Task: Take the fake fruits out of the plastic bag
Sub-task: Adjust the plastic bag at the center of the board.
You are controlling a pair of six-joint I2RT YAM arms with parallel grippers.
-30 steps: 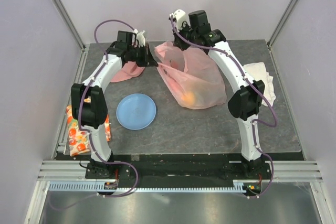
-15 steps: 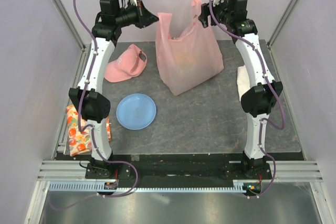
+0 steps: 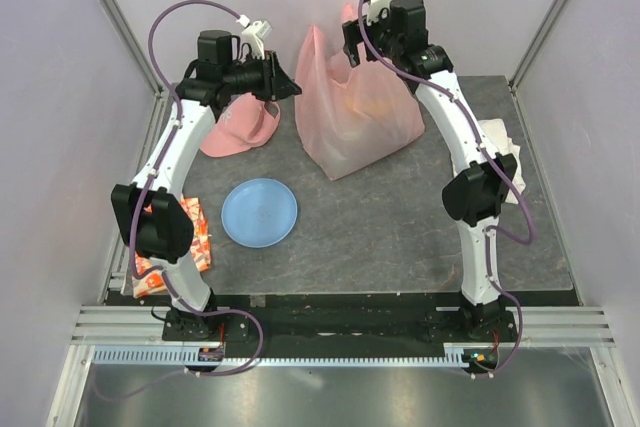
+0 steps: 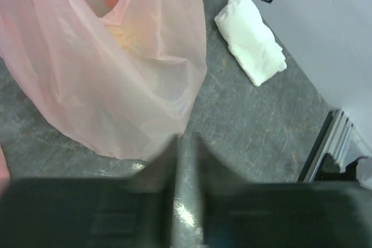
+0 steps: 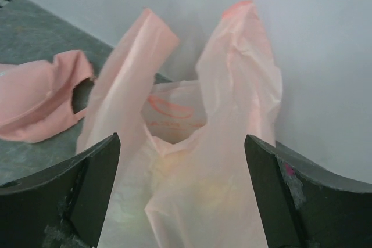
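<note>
- Blue plate [image 3: 259,212]: left of centre on the bench [image 3: 400,237], bare.
- Pink cap [image 3: 238,129]: toward the far-left corner.
- Plastic bag [image 3: 352,112]: at the middle of the far edge. It stands upright with its long axis vertical, both handle loops up and the mouth gaping between them.
- Fake fruits [image 3: 366,107]: inside the plastic bag, seen as blurred yellow-orange patches through the film and glimpsed through the open mouth, with a green leaf showing. None is seen outside it.
- Left end effector [image 3: 292,89]: jaws together on nothing, raised just beside the bag's left flank and pointing at it. Whether it touches cannot be told.
- Right end effector [image 3: 349,49]: jaws spread wide and empty, poised in front of the right loop. The arm is stretched high toward the far edge with the wrist nearly level. It is the nearer to the mouth, and a grasp of the right loop looks likely.
</note>
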